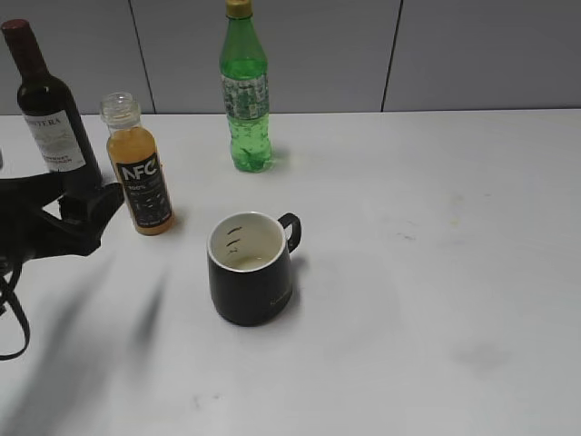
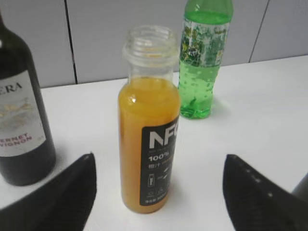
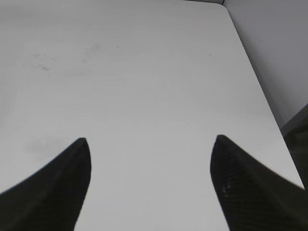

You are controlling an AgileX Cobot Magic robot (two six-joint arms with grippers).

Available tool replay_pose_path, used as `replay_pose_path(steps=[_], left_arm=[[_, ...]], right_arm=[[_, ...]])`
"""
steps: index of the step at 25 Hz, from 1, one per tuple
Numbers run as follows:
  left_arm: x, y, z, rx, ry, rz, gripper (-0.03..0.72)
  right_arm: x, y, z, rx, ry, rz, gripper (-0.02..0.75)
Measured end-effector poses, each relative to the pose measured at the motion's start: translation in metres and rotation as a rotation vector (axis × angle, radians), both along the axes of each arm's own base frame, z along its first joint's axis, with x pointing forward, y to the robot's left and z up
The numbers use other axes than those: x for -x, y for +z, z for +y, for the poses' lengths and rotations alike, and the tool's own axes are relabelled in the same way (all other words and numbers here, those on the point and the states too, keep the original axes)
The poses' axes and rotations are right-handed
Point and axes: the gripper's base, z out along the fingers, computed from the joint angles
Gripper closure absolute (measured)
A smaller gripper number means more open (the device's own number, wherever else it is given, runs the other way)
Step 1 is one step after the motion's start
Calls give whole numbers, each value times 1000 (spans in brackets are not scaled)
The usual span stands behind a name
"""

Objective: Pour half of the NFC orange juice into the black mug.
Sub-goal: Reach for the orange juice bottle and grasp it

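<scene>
The NFC orange juice (image 1: 139, 169) stands upright and uncapped at the table's left; in the left wrist view (image 2: 148, 144) it is centred just ahead of the fingers. The black mug (image 1: 250, 268) stands in the middle, handle to the right rear, white inside with a little liquid at the bottom. My left gripper (image 1: 91, 211) is open, just left of the juice bottle, not touching it; its fingertips (image 2: 158, 166) straddle the bottle's line. My right gripper (image 3: 150, 147) is open and empty over bare table; it does not show in the exterior view.
A dark wine bottle (image 1: 50, 109) stands at the far left behind my left gripper, close to the juice. A tall green bottle (image 1: 245, 91) stands at the back. The white table's right edge (image 3: 262, 96) meets a grey wall.
</scene>
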Motion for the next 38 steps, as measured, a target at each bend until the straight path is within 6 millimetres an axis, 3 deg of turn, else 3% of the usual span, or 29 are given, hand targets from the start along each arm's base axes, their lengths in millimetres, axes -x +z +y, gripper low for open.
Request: replay_pose_path(steps=[24,38], left_arm=[[-62,-65,-19,54,1,25,22],[-98,-80,-28,45,-2,-22,25]], right_arm=[[0,0,0,0,0,0,150],[0,0,0,0,0,0,150]])
